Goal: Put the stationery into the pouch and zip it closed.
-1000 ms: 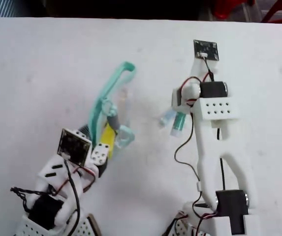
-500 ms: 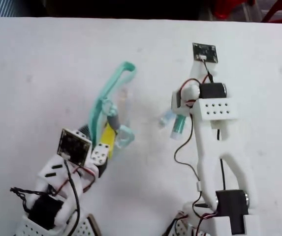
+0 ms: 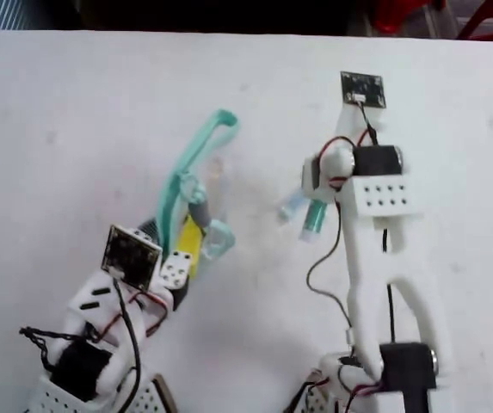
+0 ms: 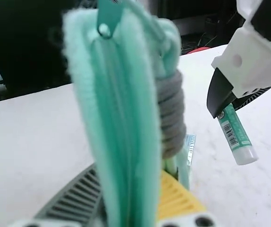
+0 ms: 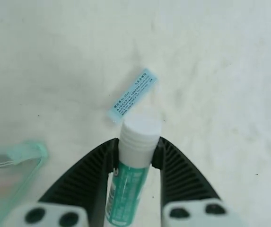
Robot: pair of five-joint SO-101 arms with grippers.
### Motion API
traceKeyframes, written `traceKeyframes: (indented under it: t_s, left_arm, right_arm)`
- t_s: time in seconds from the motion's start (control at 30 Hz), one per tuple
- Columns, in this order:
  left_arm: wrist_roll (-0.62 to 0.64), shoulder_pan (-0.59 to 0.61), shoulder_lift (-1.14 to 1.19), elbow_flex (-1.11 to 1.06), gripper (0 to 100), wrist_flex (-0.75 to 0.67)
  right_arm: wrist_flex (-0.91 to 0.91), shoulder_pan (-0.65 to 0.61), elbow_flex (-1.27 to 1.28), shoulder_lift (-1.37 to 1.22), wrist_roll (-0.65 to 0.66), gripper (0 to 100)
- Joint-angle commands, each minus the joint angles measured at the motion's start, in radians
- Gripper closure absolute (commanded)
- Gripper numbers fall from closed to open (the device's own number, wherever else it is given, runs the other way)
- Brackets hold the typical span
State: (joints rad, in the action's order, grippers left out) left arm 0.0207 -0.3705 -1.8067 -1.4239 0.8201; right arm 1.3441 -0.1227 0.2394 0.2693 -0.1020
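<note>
Pouch (image 3: pixel 180 176) of clear soft plastic with a teal zip band (image 4: pixel 121 118) is held up off the white table (image 3: pixel 74 103), left of centre, one end pinched in the closed left gripper (image 3: pixel 187 249), whose jaws hold the band edge-on. To its right, well apart from the pouch, the right gripper (image 5: pixel 136 144) is clamped around a green and white glue stick (image 5: pixel 133 161), gripped on its white cap, the cap end poking out past the fingertips. A small pale blue piece (image 5: pixel 132 94), perhaps an eraser or a label, lies flat on the table just beyond the cap. The pouch looks light and floppy, likely to sag or fold, so the stiffer zip band seems the best place to hold it. The glue stick looks light, rigid and smooth; being round, it may twist or slide in the jaws, so a grip across the middle of the tube would likely be steadier.
</note>
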Motion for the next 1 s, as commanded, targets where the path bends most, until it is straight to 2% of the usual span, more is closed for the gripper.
traceKeyframes:
  t_s: [0.0,0.07,0.17,0.23,0.33,0.6,0.97]
  left_arm:
    - [-0.009,-0.012,-0.016,0.009,97,-0.034]
    - [-0.009,-0.012,-0.016,0.009,97,-0.034]
    - [-0.009,-0.012,-0.016,0.009,97,-0.034]
    - [-0.009,-0.012,-0.016,0.009,97,-0.034]
    - [-0.009,-0.012,-0.016,0.009,97,-0.034]
    - [-0.009,-0.012,-0.016,0.011,97,-0.011]
    - [-0.009,-0.012,-0.016,0.011,97,-0.006]
  right_arm:
    - [0.019,-0.012,-0.054,0.170,0.011,98.1]
    - [0.019,-0.012,-0.052,0.269,0.041,98.1]
    - [0.013,-0.012,-0.052,0.406,0.172,98.1]
    - [-0.018,-0.012,-0.052,0.483,0.210,98.1]
    - [-0.033,-0.013,-0.051,0.556,0.213,98.1]
    - [-0.031,-0.117,0.003,0.581,0.221,98.1]
    - [-0.027,-0.119,0.014,0.582,0.221,98.1]
